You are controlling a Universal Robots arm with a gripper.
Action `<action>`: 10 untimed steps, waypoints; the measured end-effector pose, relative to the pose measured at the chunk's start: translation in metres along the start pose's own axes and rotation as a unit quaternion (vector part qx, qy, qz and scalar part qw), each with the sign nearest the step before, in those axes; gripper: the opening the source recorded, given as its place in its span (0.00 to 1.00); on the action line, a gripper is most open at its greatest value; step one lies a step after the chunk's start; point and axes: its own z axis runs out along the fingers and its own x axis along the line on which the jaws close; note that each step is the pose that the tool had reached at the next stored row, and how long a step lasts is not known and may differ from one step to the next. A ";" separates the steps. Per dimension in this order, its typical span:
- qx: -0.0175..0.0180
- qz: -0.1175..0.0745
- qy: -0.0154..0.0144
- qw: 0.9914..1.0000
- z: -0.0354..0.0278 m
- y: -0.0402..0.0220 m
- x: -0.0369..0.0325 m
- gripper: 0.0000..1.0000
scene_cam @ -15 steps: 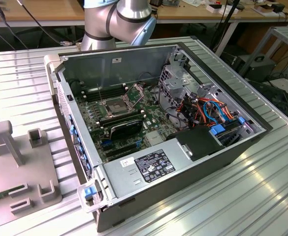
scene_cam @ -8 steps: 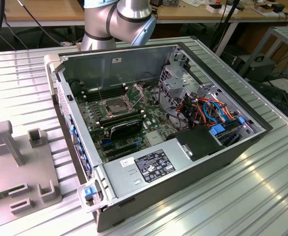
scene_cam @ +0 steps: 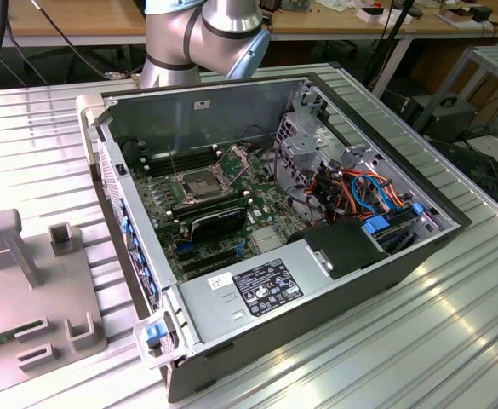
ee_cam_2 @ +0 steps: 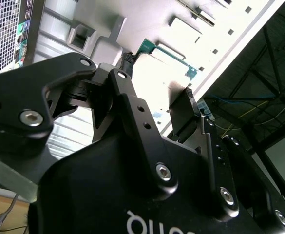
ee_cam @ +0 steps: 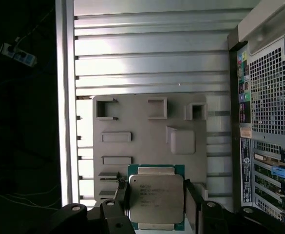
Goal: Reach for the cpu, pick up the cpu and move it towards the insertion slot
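gripper [ee_cam: 157, 207]: closed, one black finger [ee_cam: 122, 197] against each side of the chip, no visible gaps, chip pinched; hangs above the fixture
cpu [ee_cam: 156, 196]: silvery lid on a green board, held above the grey fixture plate [ee_cam: 132, 161], square-on between the fingers in the first wrist view; the second wrist view shows a green edge [ee_cam_2: 154, 48] past the fingertips
fixture plate: on the ribbed metal table [ee_cam: 147, 53], at about 9 o'clock from the open computer case [scene_cam: 334, 281] in the exterior view
insertion slot [scene_cam: 196, 185]: silver-framed socket with a dark centre on the motherboard [scene_cam: 231, 230], at roughly 10 o'clock from the case middle, well apart from the chip
step in hand, my read: grasp made, move to the slot next
doing it well: keep the fingers parallel to two opposite chip edges and centred so both pads hold evenly; carry level, grip the board edges only, gently
risk: uneven contact could skew or slide the chip in the grip; a tilted carry could let the thin part slip
progress: partway, judging by chip in gripper and socket bare
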 end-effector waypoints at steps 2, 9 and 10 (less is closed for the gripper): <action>0.000 0.000 0.000 1.000 -0.0020 0.0000 0.0001 0.55; 0.000 0.000 0.000 1.000 -0.0029 0.0001 -0.0025 0.55; 0.000 0.000 0.000 1.000 -0.0029 0.0001 -0.0035 0.55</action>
